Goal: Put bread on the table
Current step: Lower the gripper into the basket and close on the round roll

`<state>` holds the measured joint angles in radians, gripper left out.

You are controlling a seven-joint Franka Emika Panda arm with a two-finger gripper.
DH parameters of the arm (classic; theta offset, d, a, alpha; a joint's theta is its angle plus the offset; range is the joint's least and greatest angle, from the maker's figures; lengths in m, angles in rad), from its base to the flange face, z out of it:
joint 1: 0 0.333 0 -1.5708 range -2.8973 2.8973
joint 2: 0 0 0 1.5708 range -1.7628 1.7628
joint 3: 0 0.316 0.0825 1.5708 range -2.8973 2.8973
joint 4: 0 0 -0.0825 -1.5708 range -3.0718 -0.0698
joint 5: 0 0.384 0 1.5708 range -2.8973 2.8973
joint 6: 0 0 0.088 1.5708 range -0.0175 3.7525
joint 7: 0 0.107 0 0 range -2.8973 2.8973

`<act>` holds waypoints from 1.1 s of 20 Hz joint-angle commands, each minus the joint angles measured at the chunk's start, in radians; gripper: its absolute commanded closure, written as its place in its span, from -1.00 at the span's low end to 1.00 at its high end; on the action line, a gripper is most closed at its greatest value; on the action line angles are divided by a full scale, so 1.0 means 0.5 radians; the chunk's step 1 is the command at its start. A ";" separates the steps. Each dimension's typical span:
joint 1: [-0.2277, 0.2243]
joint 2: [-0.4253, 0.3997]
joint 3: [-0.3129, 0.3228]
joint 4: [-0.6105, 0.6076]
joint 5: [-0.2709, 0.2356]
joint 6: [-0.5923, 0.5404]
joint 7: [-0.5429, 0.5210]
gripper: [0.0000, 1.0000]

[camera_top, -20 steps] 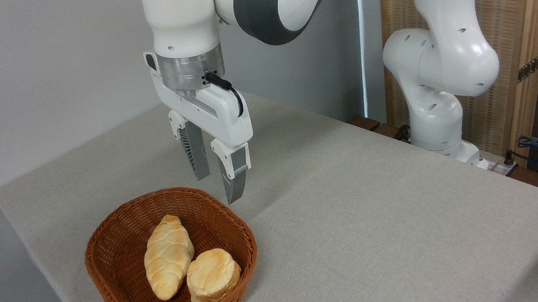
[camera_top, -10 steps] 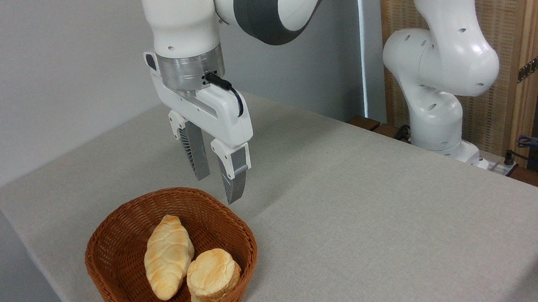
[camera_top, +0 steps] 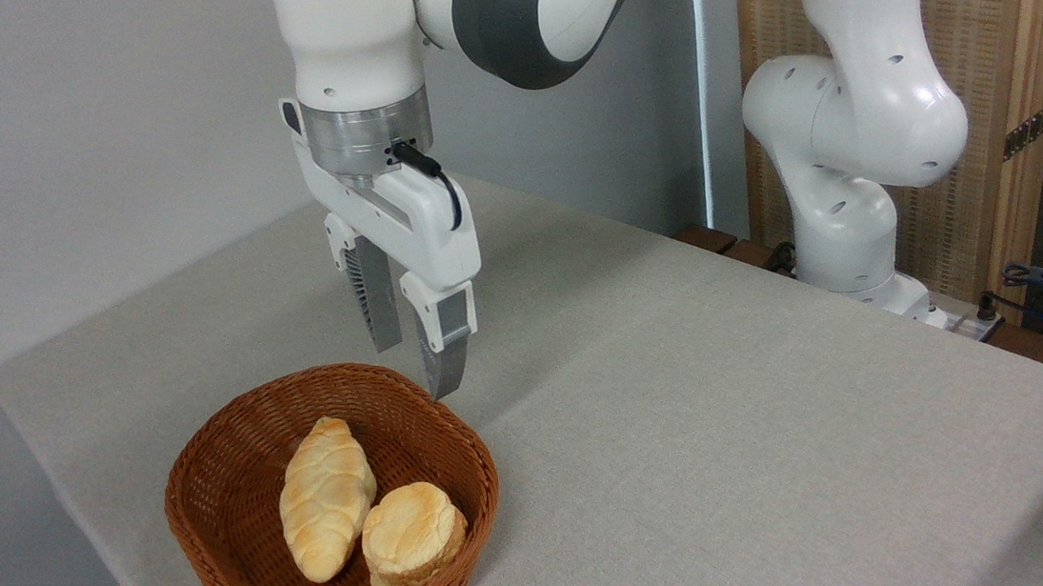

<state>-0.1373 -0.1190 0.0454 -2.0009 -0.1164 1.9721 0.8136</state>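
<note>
The short, stubby bread roll (camera_top: 414,535) lies inside the brown wicker basket (camera_top: 221,552) at the near left of the cloth-covered surface (camera_top: 735,426), touching the longer pointed loaf (camera_top: 326,498) on its left. The end effector (camera_top: 412,372) hangs above the basket's far rim, its two fingers pointing down, spread apart and grasping nothing, clear of both loaves.
</note>
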 commanded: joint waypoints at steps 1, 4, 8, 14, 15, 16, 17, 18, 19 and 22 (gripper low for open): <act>-0.005 0.038 0.023 0.017 0.015 0.108 0.182 -1.00; -0.008 0.090 0.072 0.017 0.125 0.234 0.290 -1.00; -0.005 0.155 0.084 0.017 0.153 0.311 0.709 -1.00; -0.008 0.305 0.121 0.020 0.266 0.498 1.069 -1.00; -0.008 0.336 0.121 0.017 0.330 0.565 1.070 -1.00; -0.008 0.357 0.121 0.017 0.340 0.587 1.070 -1.00; -0.008 0.373 0.121 0.017 0.355 0.605 1.070 -1.00; -0.008 0.391 0.121 0.017 0.371 0.633 1.070 -1.00; -0.008 0.410 0.121 0.017 0.398 0.657 1.079 -1.00; -0.014 0.434 0.115 0.017 0.457 0.670 1.085 -1.00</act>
<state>-0.1363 0.0879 0.0986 -2.0013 0.0880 2.2965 1.3327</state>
